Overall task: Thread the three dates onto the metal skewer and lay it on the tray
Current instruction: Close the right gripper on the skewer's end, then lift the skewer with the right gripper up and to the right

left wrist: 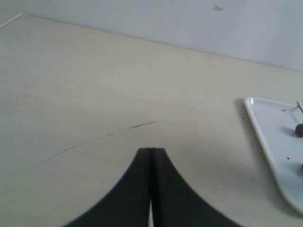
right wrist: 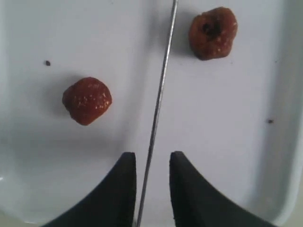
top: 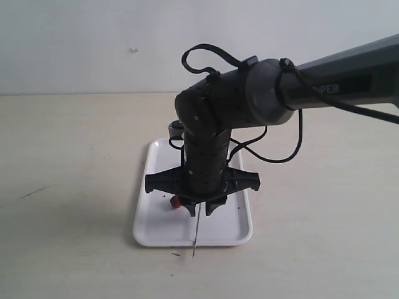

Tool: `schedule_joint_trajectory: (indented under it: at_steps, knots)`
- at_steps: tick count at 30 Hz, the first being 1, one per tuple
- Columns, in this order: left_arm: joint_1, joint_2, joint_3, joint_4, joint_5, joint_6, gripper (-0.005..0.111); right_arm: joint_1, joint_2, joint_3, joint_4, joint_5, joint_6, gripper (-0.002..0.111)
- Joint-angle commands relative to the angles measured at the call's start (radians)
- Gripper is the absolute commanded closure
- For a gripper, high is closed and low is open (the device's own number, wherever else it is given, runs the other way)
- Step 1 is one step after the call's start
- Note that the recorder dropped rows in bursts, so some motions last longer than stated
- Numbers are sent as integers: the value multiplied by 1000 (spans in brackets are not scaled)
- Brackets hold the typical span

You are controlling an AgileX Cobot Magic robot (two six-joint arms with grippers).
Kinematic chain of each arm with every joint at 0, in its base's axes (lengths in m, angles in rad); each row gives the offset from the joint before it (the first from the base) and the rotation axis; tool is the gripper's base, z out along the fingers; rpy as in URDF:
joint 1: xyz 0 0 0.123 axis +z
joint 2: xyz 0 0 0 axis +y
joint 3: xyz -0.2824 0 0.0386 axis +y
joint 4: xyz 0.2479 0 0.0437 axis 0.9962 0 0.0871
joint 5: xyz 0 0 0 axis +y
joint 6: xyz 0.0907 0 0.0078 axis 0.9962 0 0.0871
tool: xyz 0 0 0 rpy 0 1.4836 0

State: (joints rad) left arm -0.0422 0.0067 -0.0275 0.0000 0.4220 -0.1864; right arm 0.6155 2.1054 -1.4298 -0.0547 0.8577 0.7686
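Exterior view gives us the pale bench (top: 62,187), the right arm (top: 249,93) reaching in from the right, and under it the white tray (top: 234,224). The right fingers (right wrist: 125,189) point down at the tray and stand apart, holding nothing. The skewer (right wrist: 159,94) runs through the gap between them with tray showing on both sides. The left fingers (left wrist: 142,189) are pressed together, empty, over bare bench well apart from the tray.

The skewer seems to lie across the tray on its rim, raised off the floor, its near tip poking out past the rim over the bench. We judge it stiff, light and smooth, so likely to roll or slide under a loose pinch. The overhanging end looks to us the best place to take it, squeezing across the rod.

Right wrist view shows one date (right wrist: 87,100) on one side of the skewer and a second date (right wrist: 213,32), with a dark hollow facing up, on the other. Neither is threaded. We cannot place the third. They look soft, wrinkled and light, perhaps tacky. We would grip one gently by its flanks, leaving its ends free for the point.
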Motion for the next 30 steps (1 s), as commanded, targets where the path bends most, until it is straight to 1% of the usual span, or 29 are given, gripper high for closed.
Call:
schedule_joint_trajectory:
  at_steps: [1,17,19,21,23,25,28,30]
  knots:
    - [3,-7,4,-8,-5,0,107,1,22,-8,-3,-32,11,81]
    - [3,-7,4,-8,-5,0,107,1,83,-8,8,-60,48,81]
    - [3,-7,4,-8,-5,0,107,1,83,-8,17,-56,48,85]
    - [3,-7,4,-8,-5,0,107,1,83,-8,22,-52,48,92]
    - [3,-7,4,-8,-5,0,107,1,83,-8,32,-48,48,98]
    - [3,-7,4,-8,-5,0,107,1,83,-8,55,-36,48,108]
    - [3,-7,4,-8,-5,0,107,1,83,-8,55,-32,99,108]
    - [3,-7,4,-8,-5,0,107,1,83,-8,55,-35,99,108]
